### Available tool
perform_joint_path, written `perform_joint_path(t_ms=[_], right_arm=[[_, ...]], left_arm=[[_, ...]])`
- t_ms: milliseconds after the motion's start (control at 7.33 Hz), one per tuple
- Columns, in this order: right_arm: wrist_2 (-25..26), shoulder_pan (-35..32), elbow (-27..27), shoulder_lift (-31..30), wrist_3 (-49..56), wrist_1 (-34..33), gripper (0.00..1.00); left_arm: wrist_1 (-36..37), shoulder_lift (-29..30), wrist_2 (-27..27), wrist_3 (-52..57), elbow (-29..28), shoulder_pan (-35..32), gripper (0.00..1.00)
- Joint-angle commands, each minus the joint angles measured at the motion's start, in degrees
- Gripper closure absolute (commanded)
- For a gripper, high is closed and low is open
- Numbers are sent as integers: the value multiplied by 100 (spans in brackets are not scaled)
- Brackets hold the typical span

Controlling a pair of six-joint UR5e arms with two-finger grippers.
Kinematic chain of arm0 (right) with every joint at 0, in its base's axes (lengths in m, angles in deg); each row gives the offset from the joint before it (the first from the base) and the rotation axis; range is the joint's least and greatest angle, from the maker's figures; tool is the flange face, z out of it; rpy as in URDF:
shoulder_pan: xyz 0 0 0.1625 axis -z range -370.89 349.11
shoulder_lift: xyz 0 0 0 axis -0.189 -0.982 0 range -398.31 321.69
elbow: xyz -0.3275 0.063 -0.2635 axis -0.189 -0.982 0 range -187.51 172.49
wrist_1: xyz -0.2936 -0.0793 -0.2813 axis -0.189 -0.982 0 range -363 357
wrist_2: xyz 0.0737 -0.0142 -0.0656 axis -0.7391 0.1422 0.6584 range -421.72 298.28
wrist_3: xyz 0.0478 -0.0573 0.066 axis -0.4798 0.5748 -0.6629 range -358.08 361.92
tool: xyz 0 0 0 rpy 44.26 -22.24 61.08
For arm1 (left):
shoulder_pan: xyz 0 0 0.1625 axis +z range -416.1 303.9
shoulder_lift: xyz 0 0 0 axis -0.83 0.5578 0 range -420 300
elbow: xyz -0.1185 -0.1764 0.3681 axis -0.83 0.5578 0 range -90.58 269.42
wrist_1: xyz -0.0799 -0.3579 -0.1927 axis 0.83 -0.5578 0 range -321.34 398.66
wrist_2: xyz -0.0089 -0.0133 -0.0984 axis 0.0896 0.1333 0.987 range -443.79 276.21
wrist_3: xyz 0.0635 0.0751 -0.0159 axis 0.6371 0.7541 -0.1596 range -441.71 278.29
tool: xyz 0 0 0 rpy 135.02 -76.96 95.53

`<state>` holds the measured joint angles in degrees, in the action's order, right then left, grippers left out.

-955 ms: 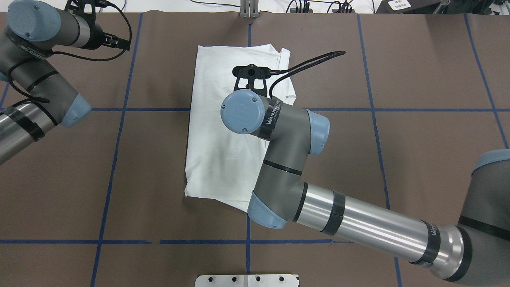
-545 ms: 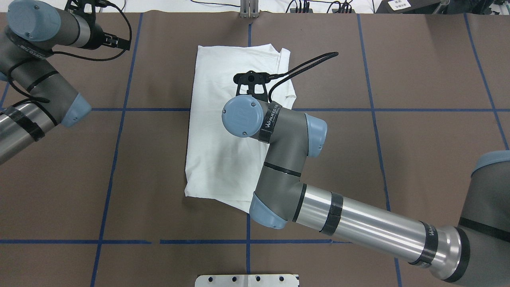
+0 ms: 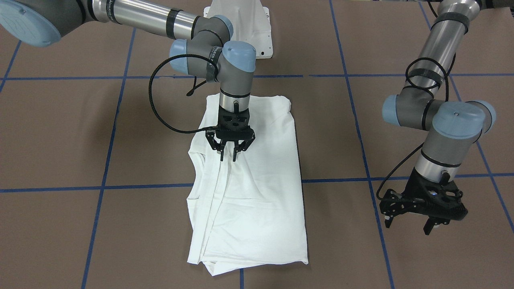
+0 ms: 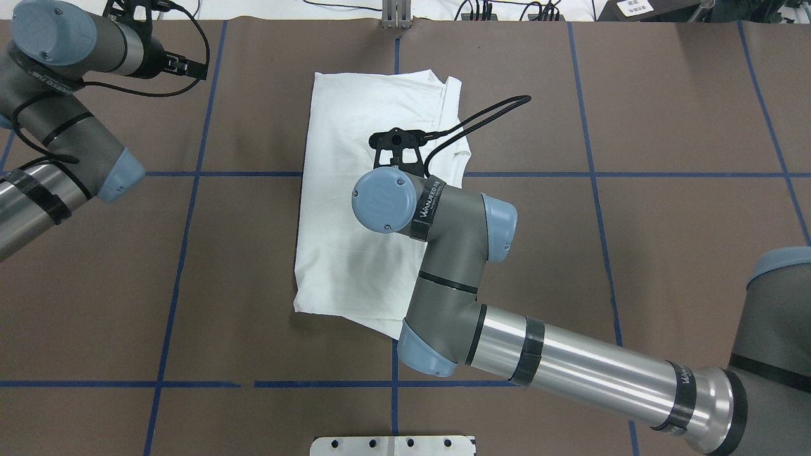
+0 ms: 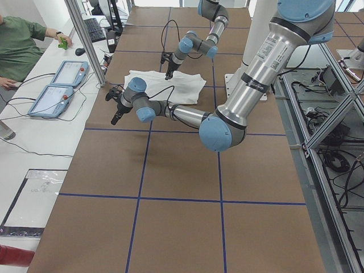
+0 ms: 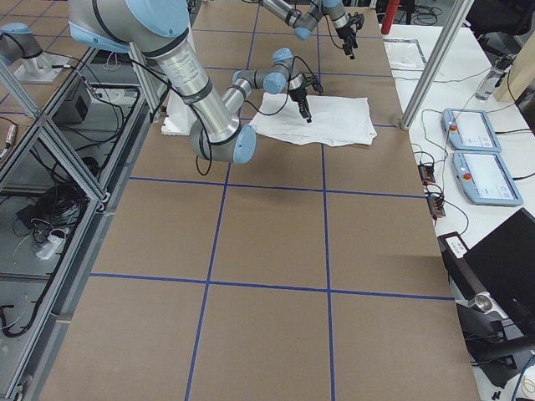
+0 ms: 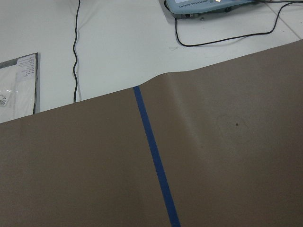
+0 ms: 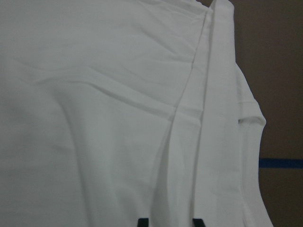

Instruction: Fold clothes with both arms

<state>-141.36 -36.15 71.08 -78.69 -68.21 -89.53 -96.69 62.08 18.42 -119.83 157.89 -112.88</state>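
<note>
The clothes are one white shirt (image 3: 249,188), folded into a long strip at the table's middle (image 4: 355,190); no print or collar shows. My right gripper (image 3: 228,155) points straight down over the strip's half nearer the robot, close to its layered edge, partly open and closing. In the right wrist view two black fingertips (image 8: 142,221) stand apart at the bottom edge over the cloth (image 8: 109,118). I cannot tell whether they touch it. My left gripper (image 3: 407,228) hangs open and empty over bare table, well off to the shirt's side. The left wrist view shows table and, beyond it, a control tablet and cables.
Brown paper with blue tape lines (image 4: 190,174) covers the table. The white pedestal base (image 3: 241,28) stands at the robot's side. Beyond the far edge lie control tablets (image 5: 57,85) and cables, an aluminium post (image 5: 85,45) rises, and a person (image 5: 20,42) sits.
My right wrist has come down toward the shirt, its cable following. The shirt and my left arm have not moved.
</note>
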Motion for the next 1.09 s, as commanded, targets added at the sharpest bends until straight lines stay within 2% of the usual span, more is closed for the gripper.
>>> perform_joint_path(t_ms=[0, 136, 273, 409, 818, 955], right_arm=[[1, 56, -2, -40, 9, -21, 72], [1, 56, -2, -58, 17, -30, 90], [1, 56, 33, -84, 43, -30, 100], [-7, 4, 94, -136, 148, -91, 100], [10, -120, 1314, -1407, 579, -136, 100], [27, -128, 1360, -1507, 580, -136, 100]], left_arm=[[0, 0, 1, -3, 0, 0, 0], [-9, 0, 1, -3, 0, 0, 0], [-9, 0, 1, -3, 0, 9, 0], [-9, 0, 1, -3, 9, 9, 0], [-9, 0, 1, -3, 35, 18, 0], [-9, 0, 1, -3, 35, 18, 0]])
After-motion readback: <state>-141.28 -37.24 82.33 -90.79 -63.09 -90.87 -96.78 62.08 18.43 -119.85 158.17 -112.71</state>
